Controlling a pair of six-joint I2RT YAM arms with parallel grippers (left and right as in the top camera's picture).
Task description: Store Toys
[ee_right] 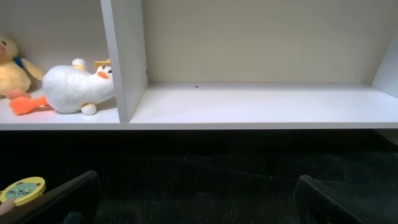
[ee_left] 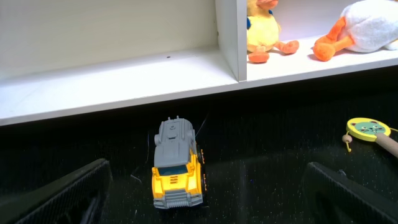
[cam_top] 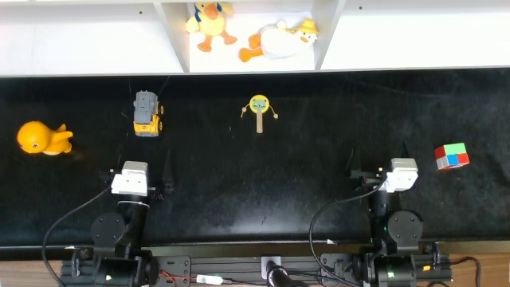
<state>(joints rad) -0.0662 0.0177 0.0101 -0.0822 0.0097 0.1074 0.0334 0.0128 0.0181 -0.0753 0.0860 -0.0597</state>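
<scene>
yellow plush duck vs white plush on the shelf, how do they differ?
Colour: the yellow plush duck has a yellow body, while the white plush is white with a yellow cap.
Pose: the yellow plush duck sits upright, and the white plush lies on its side.
Size: the white plush looks bulkier than the yellow plush duck.
Shared: both are soft toys with orange feet, side by side in the shelf's middle compartment.

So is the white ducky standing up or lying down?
Lying down. The white duck rests on its side, orange feet pointing toward the yellow duck.
</scene>
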